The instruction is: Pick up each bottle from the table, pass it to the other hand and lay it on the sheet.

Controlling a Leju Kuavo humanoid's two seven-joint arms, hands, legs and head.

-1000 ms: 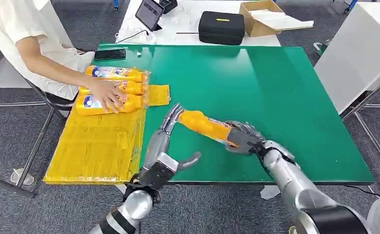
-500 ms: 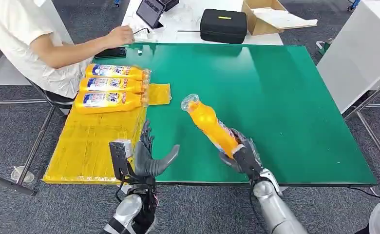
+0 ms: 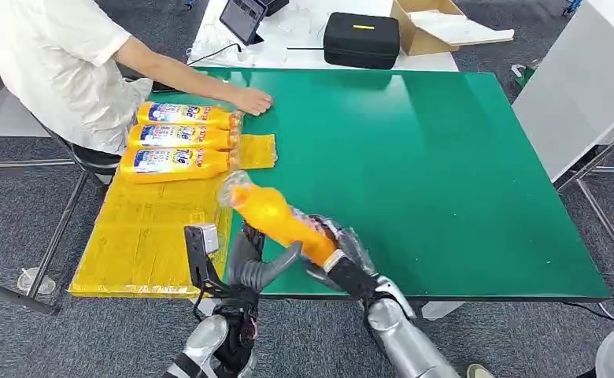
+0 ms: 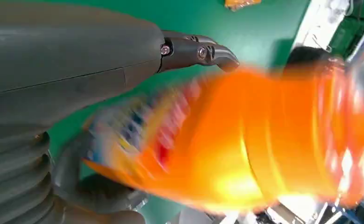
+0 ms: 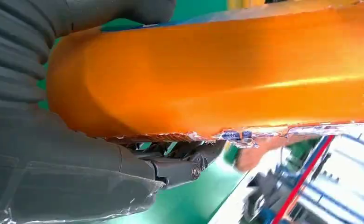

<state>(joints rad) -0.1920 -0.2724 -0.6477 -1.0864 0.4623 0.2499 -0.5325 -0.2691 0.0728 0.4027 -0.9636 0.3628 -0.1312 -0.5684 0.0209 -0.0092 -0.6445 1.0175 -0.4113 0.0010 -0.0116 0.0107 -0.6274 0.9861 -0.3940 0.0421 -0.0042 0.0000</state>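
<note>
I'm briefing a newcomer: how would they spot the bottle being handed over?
Find the green table, then its near edge. There the right robot hand holds an orange plastic bottle aloft, tilted; the other three bottles lie flat on the yellow sheet.

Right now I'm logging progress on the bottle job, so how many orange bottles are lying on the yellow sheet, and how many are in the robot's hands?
Bottles lying on the yellow sheet: 3, at and
Bottles held in the right hand: 1, beside the open left hand
Total: 4 orange bottles
</note>
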